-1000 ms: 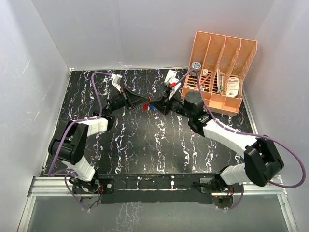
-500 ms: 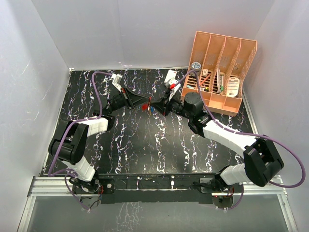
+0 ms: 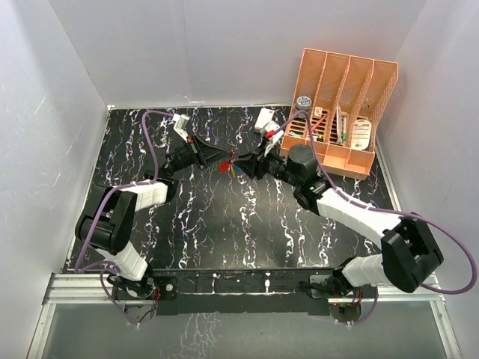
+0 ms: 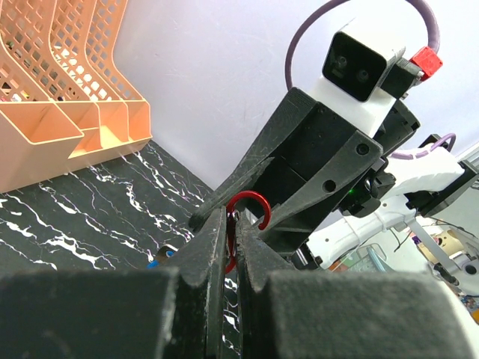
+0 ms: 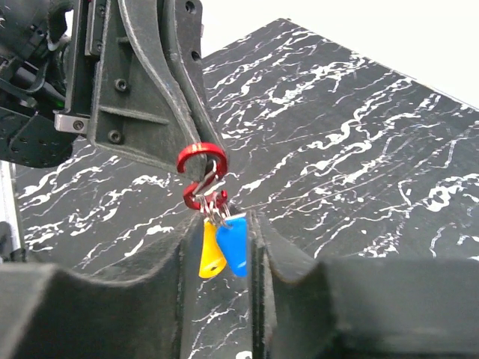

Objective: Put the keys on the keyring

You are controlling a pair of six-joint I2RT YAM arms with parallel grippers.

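Observation:
My left gripper (image 3: 227, 158) is shut on the red keyring (image 5: 202, 161) and holds it above the black marbled table, at the back middle. The keyring's curved end sticks out past the fingertips in the left wrist view (image 4: 249, 197). A yellow-headed key (image 5: 211, 254) and a blue-headed key (image 5: 233, 243) hang from the keyring by small metal loops. In the top view they are a small coloured cluster (image 3: 236, 170). My right gripper (image 5: 217, 224) faces the left one, tip to tip (image 3: 253, 161). Its jaws stand slightly apart, on either side of the hanging keys.
An orange file rack (image 3: 344, 112) with small items in it stands at the back right; it also shows in the left wrist view (image 4: 67, 97). A white box (image 3: 263, 120) lies at the back behind the grippers. White walls enclose the table.
The right arm has shifted slightly to the right. The key cluster under the keyring has swung, and a yellow head now shows there. The left gripper has stayed in place.

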